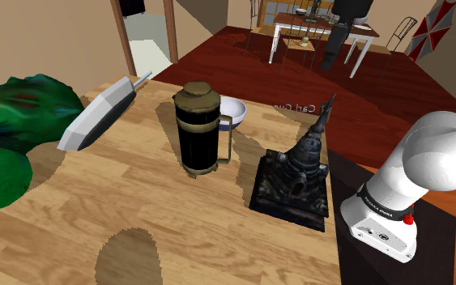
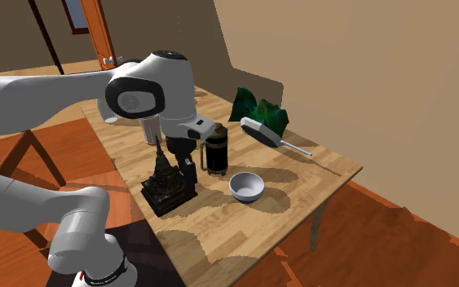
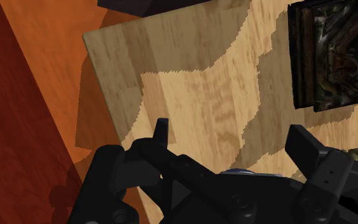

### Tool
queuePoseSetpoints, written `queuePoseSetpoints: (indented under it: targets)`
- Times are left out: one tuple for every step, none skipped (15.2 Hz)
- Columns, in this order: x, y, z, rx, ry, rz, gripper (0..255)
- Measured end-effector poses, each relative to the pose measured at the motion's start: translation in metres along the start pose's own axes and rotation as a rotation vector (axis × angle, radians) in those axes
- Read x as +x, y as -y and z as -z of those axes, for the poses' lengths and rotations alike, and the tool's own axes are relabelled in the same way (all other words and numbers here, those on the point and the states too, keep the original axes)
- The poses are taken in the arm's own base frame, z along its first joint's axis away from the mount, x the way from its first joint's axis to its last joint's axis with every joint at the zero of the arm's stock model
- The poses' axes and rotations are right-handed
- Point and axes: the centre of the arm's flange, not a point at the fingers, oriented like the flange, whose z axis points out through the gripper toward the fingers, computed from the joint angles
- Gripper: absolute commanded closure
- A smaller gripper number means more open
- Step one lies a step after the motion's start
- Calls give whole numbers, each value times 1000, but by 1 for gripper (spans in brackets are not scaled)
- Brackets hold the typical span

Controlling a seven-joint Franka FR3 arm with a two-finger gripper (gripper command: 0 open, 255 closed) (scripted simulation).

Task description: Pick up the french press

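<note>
The french press (image 1: 199,129) is stood upright near the middle of the wooden table (image 1: 177,243), long axis vertical, with a dark body in a brass-coloured frame and the handle turned to the shoulder view's right. A pale bowl (image 1: 236,109) is seen just behind it. A dark tower-like statuette (image 1: 292,180) on a square base is set just beside it on the handle side. A grey tool (image 1: 104,113) and a green mass (image 1: 7,129) are set well apart on the other side. The gripper (image 3: 233,140) is held spread, nothing clasped, bare table between the fingers. In the second exterior view it is hung over the statuette, so the press is judged to lie just to that view's right of the hand. A sideways shift clear of the statuette is called for.
</note>
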Motion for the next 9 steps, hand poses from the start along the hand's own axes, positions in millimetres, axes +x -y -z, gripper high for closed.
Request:
queuePoseSetpoints:
  targets:
    - [0,0,0,0,0,0,0]
    - [3,5,-1,0,0,5,0]
    - [9,14,-1,-1,0,14,0]
    - [15,23,-3,-1,0,23,0]
    - [22,34,-5,-2,0,34,0]
    - [30,45,-9,-2,0,45,0]
    - [34,56,-11,-3,0,55,0]
    - [39,65,-14,-3,-1,66,0]
    - [41,78,-14,-4,-1,77,0]
